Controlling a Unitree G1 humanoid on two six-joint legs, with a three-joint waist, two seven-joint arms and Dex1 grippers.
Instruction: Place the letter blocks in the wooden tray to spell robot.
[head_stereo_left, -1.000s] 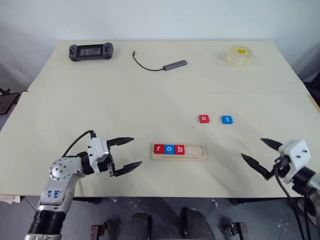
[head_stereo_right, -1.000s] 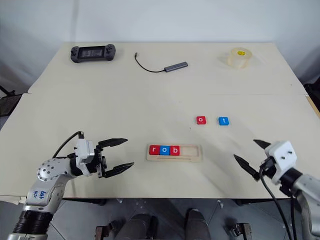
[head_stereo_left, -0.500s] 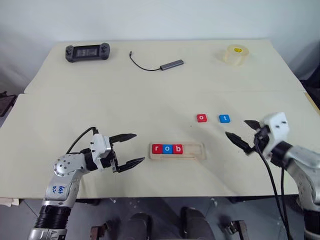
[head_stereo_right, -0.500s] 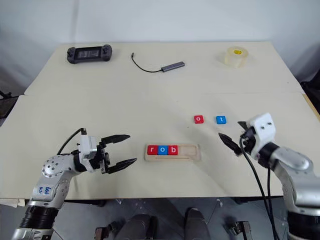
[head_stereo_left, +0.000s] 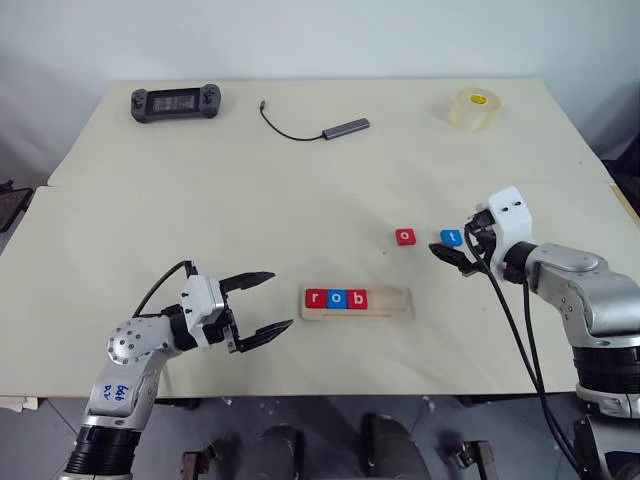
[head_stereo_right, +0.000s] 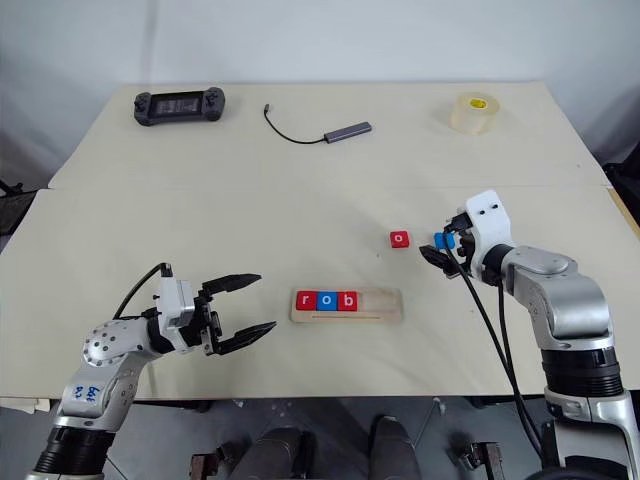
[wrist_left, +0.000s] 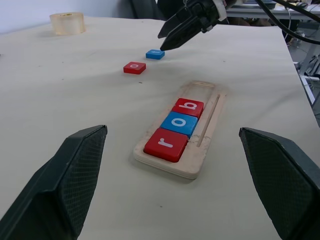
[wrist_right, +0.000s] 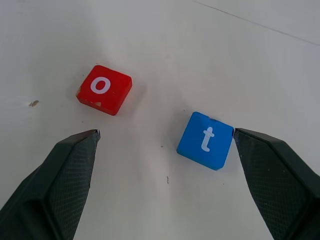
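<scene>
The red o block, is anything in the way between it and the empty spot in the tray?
Nothing visible. Bare table lies between the red o block and the wooden tray, whose open slot sits right after the b.

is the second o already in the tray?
No, the red o block lies on the table beside the blue t block; the wooden tray holds r, o, b.
</scene>
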